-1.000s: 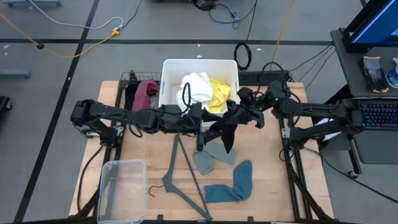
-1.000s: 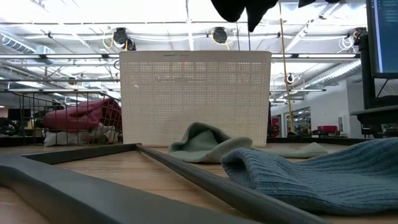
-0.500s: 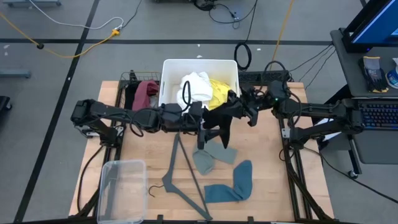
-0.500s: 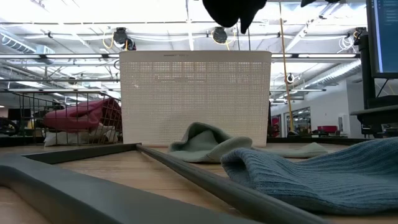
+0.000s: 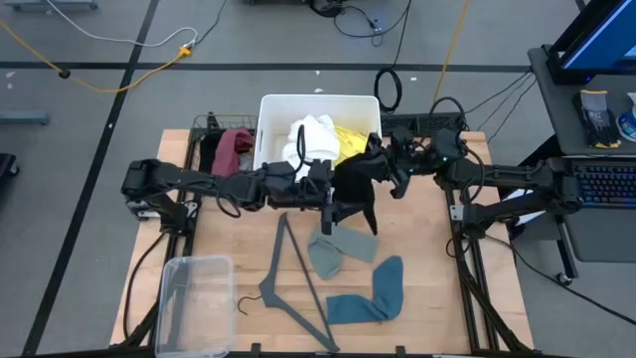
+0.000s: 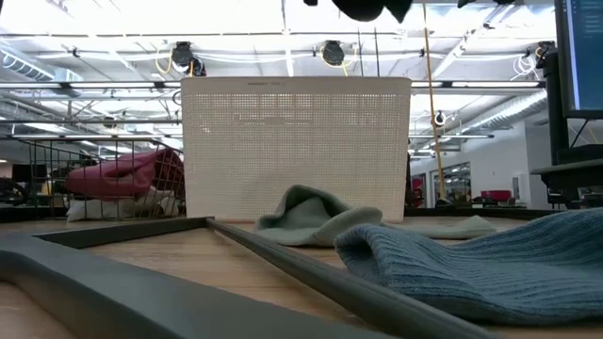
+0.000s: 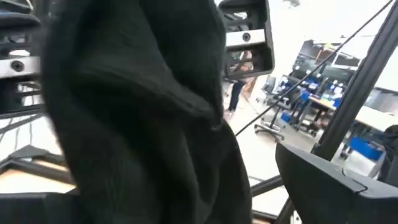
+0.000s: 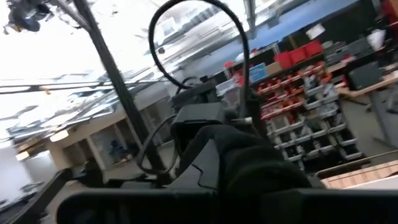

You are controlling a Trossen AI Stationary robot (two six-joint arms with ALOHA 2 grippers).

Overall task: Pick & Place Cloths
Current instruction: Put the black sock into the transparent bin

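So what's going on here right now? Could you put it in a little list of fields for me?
Being carried: black cloth, hanging above the table
Held by: right gripper, shut on it, by the bin's near corner
Left gripper: open, beside the hanging cloth
White bin: holds white cloth and yellow cloth
On table: sage-green cloth, teal cloth, grey hanger

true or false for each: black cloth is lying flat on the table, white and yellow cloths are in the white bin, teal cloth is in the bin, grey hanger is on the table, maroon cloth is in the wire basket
1. The black cloth lies flat on the table. False: it hangs in the air, held by the right hand.
2. The white cloth and yellow cloth are in the white bin. True.
3. The teal cloth is in the bin. False: it lies on the table.
4. The grey hanger lies on the table. True.
5. The maroon cloth is in the wire basket. True.
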